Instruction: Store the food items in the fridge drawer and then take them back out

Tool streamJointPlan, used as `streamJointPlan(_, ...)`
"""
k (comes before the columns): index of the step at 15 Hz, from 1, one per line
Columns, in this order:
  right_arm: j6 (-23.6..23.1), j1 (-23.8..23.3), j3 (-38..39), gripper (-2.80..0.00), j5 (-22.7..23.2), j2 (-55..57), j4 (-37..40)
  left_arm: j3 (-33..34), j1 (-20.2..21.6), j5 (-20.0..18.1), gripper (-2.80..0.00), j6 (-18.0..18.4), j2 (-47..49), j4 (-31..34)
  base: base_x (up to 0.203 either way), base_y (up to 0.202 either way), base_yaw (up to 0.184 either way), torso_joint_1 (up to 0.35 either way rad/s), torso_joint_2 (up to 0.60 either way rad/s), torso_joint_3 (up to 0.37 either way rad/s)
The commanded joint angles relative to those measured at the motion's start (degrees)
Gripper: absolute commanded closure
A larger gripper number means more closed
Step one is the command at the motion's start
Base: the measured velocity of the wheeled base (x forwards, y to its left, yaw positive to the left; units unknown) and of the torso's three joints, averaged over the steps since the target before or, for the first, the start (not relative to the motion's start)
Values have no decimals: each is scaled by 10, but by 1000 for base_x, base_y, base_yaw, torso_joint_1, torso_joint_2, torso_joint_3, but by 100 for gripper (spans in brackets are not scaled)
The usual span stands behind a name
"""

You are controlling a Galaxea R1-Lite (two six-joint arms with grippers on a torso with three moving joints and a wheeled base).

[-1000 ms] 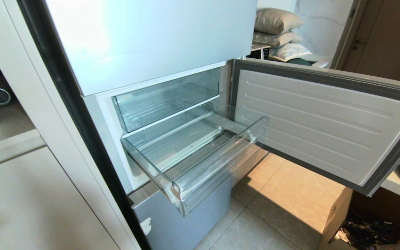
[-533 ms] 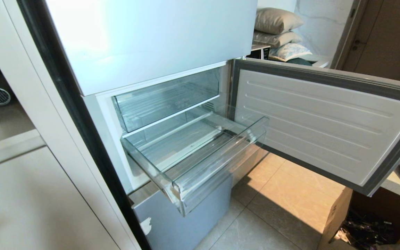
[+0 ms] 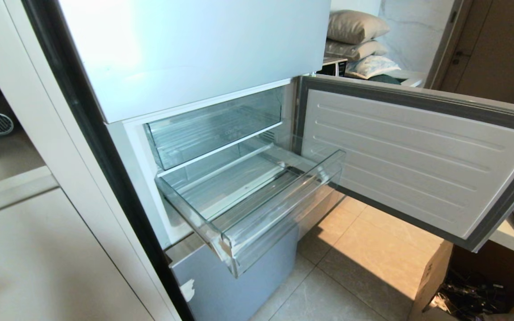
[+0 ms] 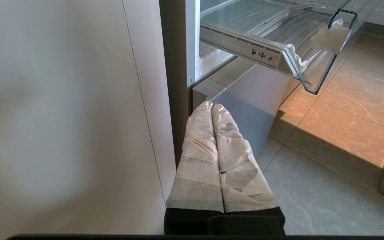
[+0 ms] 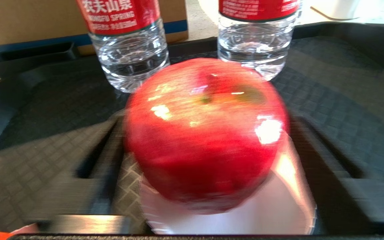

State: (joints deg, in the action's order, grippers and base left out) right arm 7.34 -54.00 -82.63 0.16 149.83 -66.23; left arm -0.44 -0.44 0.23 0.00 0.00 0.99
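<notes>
The wide clear plastic fridge drawer (image 3: pixel 257 200) with ribbed floor stands pulled out and bare above grey and beige floor tiles (image 3: pixel 364 249), beside the open white-lined fridge door (image 3: pixel 408 160). The left gripper (image 4: pixel 212 107), fingers wrapped in pale tape and pressed together, hangs low by the fridge's base. The right gripper (image 5: pixel 208 186) is blurred; its jaws seem set wide around a glossy round red apple (image 5: pixel 205 133) on a black textured tray (image 5: pixel 45 133), near two clear water bottles (image 5: pixel 128 50).

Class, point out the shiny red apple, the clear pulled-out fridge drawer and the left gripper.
Shiny red apple (image 5: pixel 205 133): right wrist view, front skin.
Clear fridge drawer (image 3: pixel 279 214): head view, front wall.
Left gripper (image 4: pixel 212 108): left wrist view, between fingertips.
</notes>
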Motion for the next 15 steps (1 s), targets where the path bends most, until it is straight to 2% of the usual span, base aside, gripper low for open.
streamJointPlan(1,0,0,0,0,0,-2,-4,0,0,0,0,0,1,0,0,0,0,0,0,0)
streamJointPlan(5,2,-1,5,0,0,-5,-4,0,0,0,0,0,1,0,0,0,0,0,0,0)
streamJointPlan(8,6,-11,27,0,-2,-60,-3,0,0,0,0,0,1,0,0,0,0,0,0,0)
streamJointPlan(11,3,-28,90,0,-3,-188,13,0,0,0,0,0,1,0,0,0,0,0,0,0)
streamJointPlan(15,-11,-55,253,0,18,-452,92,0,0,0,0,-1,1,0,0,0,0,0,0,0)
